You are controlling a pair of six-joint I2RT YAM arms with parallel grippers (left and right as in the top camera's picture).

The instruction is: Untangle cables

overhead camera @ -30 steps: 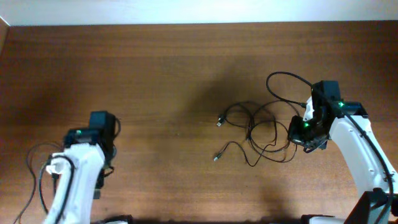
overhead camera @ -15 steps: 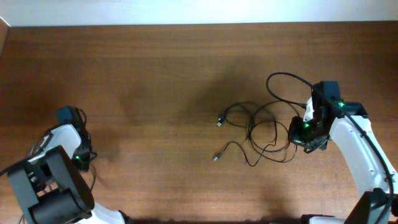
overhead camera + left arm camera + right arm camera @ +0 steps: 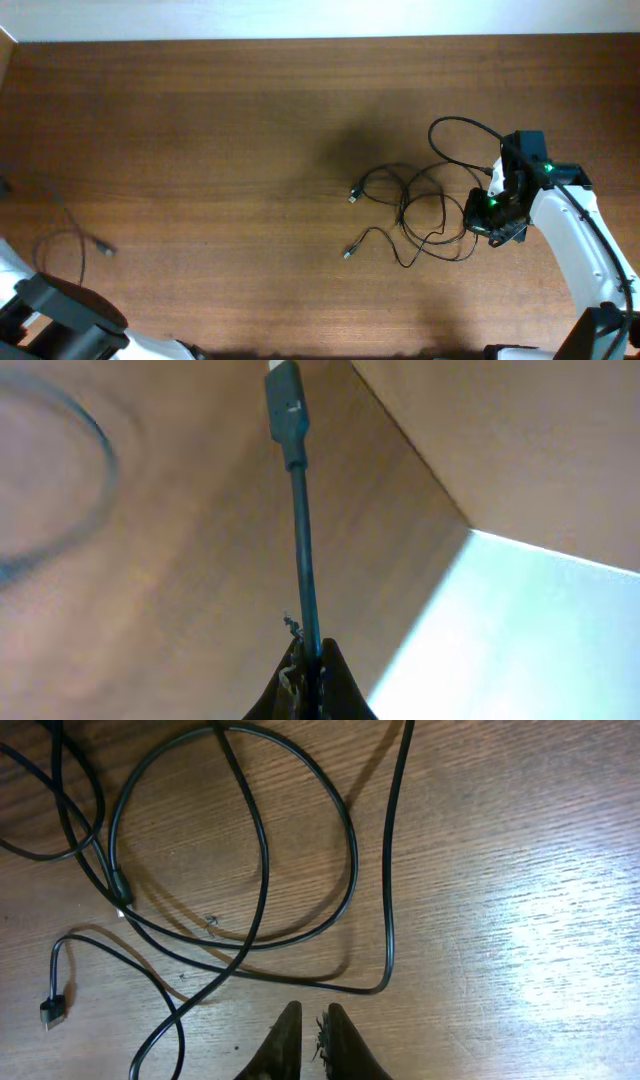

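Note:
The cables (image 3: 415,210) lie as a loose tangle of thin black loops right of the table's middle, with plug ends (image 3: 354,195) pointing left. My right gripper (image 3: 490,215) rests at the tangle's right edge. In the right wrist view the right gripper (image 3: 310,1018) is shut with nothing between its fingers, just short of a bend of cord (image 3: 385,920). My left gripper (image 3: 312,652) is shut on a separate cable (image 3: 298,540), whose plug (image 3: 285,405) sticks out ahead. That thin cable (image 3: 75,240) shows at the far left edge in the overhead view.
A pale wall (image 3: 320,20) runs along the table's back edge. The left arm's base (image 3: 60,325) fills the bottom left corner. A pale surface (image 3: 520,630) lies beyond the wood edge in the left wrist view.
The left arm swung left out of the overhead view and its gripper closed on a cable, which now trails at the far left. The right arm and the tangle have not moved.

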